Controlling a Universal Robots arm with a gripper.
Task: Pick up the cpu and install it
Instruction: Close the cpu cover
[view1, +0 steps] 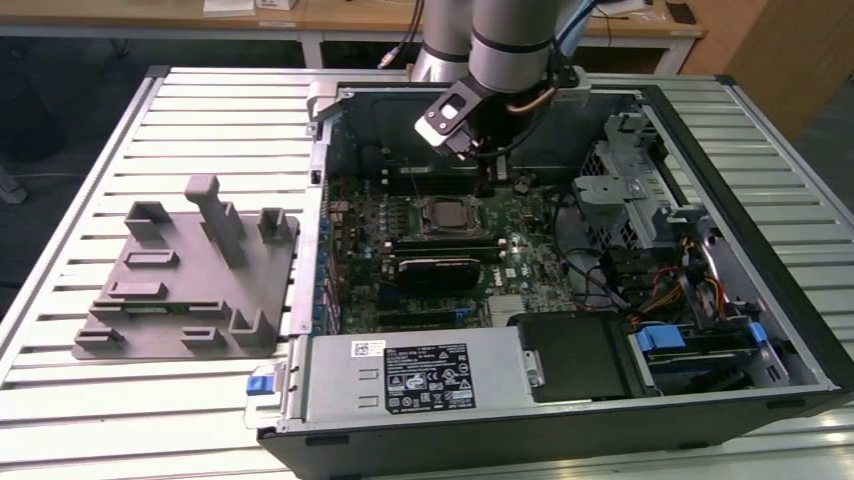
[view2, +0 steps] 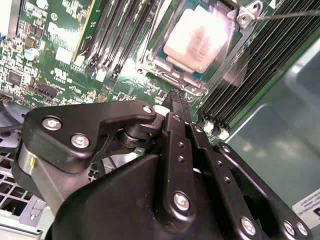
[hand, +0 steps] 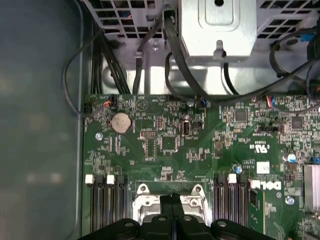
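Note:
The cpu (view2: 200, 37), a square chip with a shiny pale metal top, lies flat in the motherboard socket (view2: 172, 75) inside the open computer case. In the exterior view the cpu (view1: 447, 214) sits near the middle of the green board. My gripper (view1: 489, 168) hangs above the board just behind the socket, apart from the chip. The two black fingers (view2: 178, 102) press together with nothing between them. In the first wrist view the shut fingertips (hand: 172, 201) cover the middle of the socket frame (hand: 142, 200).
A grey plastic fixture (view1: 187, 280) with upright posts stands on the slatted table at the exterior view's left. The case holds a power supply (view1: 414, 375) at the front, a drive cage (view1: 641, 180) and cables (view1: 667, 290) at the right, and memory slots (hand: 107, 205) beside the socket.

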